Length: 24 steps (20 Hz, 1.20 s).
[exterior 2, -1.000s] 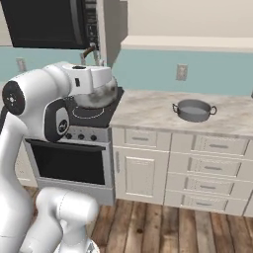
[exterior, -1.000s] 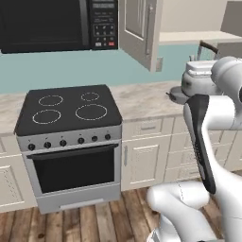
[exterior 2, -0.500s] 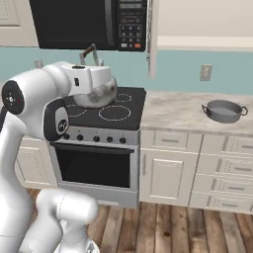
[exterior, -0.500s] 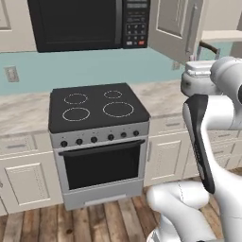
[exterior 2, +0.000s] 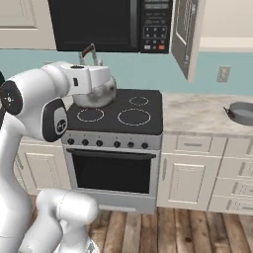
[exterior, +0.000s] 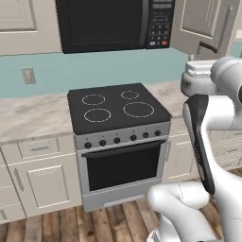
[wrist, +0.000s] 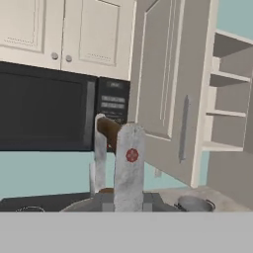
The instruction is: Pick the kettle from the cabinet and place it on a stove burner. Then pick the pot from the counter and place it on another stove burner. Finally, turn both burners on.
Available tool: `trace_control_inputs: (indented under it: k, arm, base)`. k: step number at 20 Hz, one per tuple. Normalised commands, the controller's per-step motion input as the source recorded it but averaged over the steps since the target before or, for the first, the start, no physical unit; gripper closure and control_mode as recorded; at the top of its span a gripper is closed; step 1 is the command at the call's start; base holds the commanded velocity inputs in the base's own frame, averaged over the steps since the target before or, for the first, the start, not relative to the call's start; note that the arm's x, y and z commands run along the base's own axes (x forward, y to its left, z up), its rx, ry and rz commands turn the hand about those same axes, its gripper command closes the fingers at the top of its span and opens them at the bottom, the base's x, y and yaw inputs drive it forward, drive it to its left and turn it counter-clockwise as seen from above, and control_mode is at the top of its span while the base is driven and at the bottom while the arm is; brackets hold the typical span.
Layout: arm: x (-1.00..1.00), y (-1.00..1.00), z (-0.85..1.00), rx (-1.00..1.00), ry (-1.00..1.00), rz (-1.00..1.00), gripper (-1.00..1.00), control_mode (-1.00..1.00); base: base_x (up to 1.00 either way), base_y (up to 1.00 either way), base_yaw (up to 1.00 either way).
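Kettle (exterior 2: 95, 91) was in the air, carried in front of the stove, not yet over the cooktop (exterior 2: 116, 112), gripper (wrist: 114, 148) pinched shut on its arched handle. In the hand view the two fingers (wrist: 129, 163) stood on either side of the grey metal upright of that handle, below the dark-brown grip, so the hold looked firm.

Going left to right in the right base view: arm's shoulder and elbow, then the wrist w/ the silver kettle held out in front of it, then the burners (exterior 2: 134, 116), then the open cabinet door (exterior 2: 184, 34), then the marbled counter (exterior 2: 197, 111), and far right the grey pot (exterior 2: 241, 112) sitting untouched near the edge of frame.

Key relation, as I judged it: the kettle was held out in front of the level gripper, handle rising above the hand, body still short of the glass, on my side of it. No burner ring lay beneath it yet, so the kettle still had to go well forward to the stove before lowering. In the right base view the kettle hid the rear-left circle.

From the left base view the cooktop (exterior: 118, 106) sat centre w/ four rings bare, microwave (exterior: 113, 23) above, arm bulk on the right.

Progress guess: step one nearly done, kettle not yet set down; pot & both knobs (exterior 2: 106, 143) were left to do. Pot lay well apart to the right.
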Motion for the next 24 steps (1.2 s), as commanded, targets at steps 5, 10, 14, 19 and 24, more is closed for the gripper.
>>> trace_control_inputs:
  k: [5, 10, 14, 19, 24]
  arm:
    - [0.00, 0.00, 0.00, 0.00, 0.00, 0.00, 1.00, 1.00]
    - [0.00, 0.00, 0.00, 0.00, 0.00, 0.00, 1.00, 1.00]
    - [0.00, 0.00, 0.00, 0.00, 0.00, 0.00, 1.00, 1.00]
    - [0.00, 0.00, 0.00, 0.00, 0.00, 0.00, 1.00, 1.00]
    - [0.00, 0.00, 0.00, 0.00, 0.00, 0.00, 1.00, 1.00]
  base:
    - [0.80, 0.41, -0.13]
    - [0.83, 0.28, -0.09]
    - [0.72, 0.38, -0.08]
    - [0.50, 0.42, -0.05]
    - [0.38, 0.36, -0.03]
